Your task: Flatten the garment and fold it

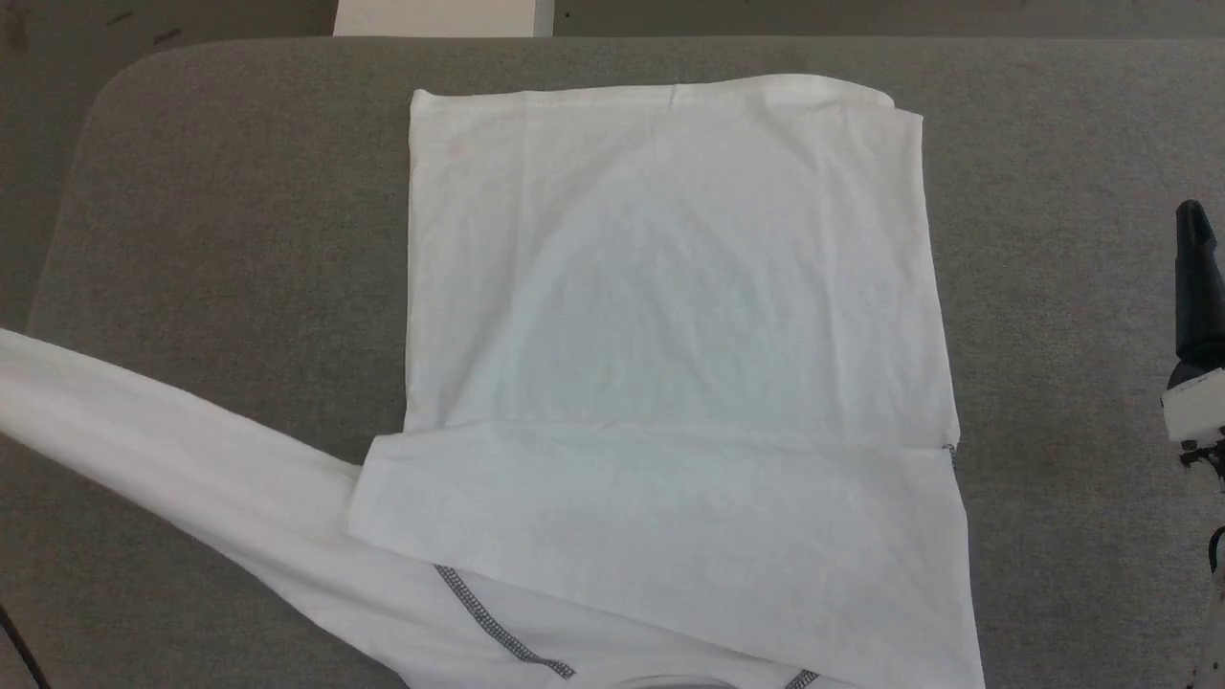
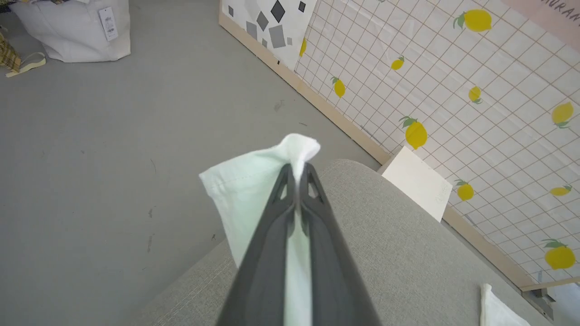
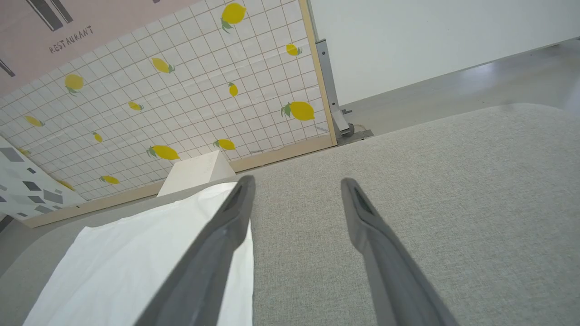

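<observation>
My left tool [image 2: 299,171] is clamped shut on a pinch of the garment [image 2: 247,190]. A small tuft of white cloth pokes out past the two dark fingertips, and a hemmed flap hangs to the left of them. This tool is at the corner of the grey surface [image 2: 408,253], with the grey floor [image 2: 113,136] beyond it. In the head view, a band of cloth [image 1: 144,431] stretches taut from the garment's lower left out to the picture's left edge.

My right tool [image 3: 297,183] stands wide open with nothing between its fingers. It is above bare surface just beside the garment's right edge, and its left finger crosses over the white cloth in the right wrist view.

The garment's main body [image 1: 670,335] lies flat in the middle of the surface as a tidy rectangle, with a second layer folded across its near part. Dark zigzag stitching [image 1: 488,622] shows along the bottom edge of the head view.

Past the far edge of the surface a white box [image 3: 195,174] sits on the floor against a lemon-patterned panel [image 3: 204,90]. A white bag [image 2: 77,31] stands farther off on the floor.
</observation>
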Motion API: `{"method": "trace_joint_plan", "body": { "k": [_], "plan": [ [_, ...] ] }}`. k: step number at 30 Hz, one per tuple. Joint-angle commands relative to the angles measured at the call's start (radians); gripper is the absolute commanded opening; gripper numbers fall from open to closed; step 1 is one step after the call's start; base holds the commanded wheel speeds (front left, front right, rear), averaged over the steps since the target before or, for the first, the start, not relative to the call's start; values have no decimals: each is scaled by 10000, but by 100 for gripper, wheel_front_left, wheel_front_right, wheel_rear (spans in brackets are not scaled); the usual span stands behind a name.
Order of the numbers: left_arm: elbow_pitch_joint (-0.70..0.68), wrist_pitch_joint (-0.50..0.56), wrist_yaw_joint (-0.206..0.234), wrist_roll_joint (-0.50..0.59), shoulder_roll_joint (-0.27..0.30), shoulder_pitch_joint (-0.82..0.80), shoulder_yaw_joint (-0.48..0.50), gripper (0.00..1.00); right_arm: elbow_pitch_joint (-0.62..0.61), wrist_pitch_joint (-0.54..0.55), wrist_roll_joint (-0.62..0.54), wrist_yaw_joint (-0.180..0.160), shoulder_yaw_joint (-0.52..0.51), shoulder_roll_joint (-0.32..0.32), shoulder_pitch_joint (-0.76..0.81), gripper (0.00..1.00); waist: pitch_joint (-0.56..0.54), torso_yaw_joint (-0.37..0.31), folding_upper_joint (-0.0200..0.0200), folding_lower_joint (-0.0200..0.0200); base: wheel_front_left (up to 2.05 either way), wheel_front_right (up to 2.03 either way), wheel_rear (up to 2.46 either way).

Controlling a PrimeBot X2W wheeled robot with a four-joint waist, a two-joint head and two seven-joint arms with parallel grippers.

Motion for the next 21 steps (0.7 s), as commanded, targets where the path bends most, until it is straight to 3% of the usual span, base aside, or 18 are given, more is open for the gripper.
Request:
{"method": "trace_joint_plan", "body": {
  "k": [1, 7, 11, 18, 21],
  "plan": [
    [55, -115, -127, -29, 33, -201, -20, 0, 31, 13, -59, -13, 15, 6, 0, 100, -53, 40, -1, -1, 0, 0, 0],
    [-196, -350, -774, -427, -430, -328, -381, 0, 161, 2, -28, -13, 27, 6, 156, 100, -314, 62, -1, -1, 0, 0, 0],
    [-1047, -291, -1339, -780, -1324, -7, -1050, 0, 356, -72, 25, -13, 41, 6, 310, 100, -602, 44, -1, -1, 0, 0, 0],
    [-2713, 427, -2050, -1145, -3089, 530, -3093, 0, 534, -155, 90, -13, 17, 7, 507, 100, -914, 90, -1, -1, 0, 0, 0],
    [-3281, 753, -2206, -1131, -3758, 598, -4534, 0, 611, -176, 123, -13, 55, 7, 584, 100, -1020, 98, -1, -1, 0, 0, 0]
  ]
}}
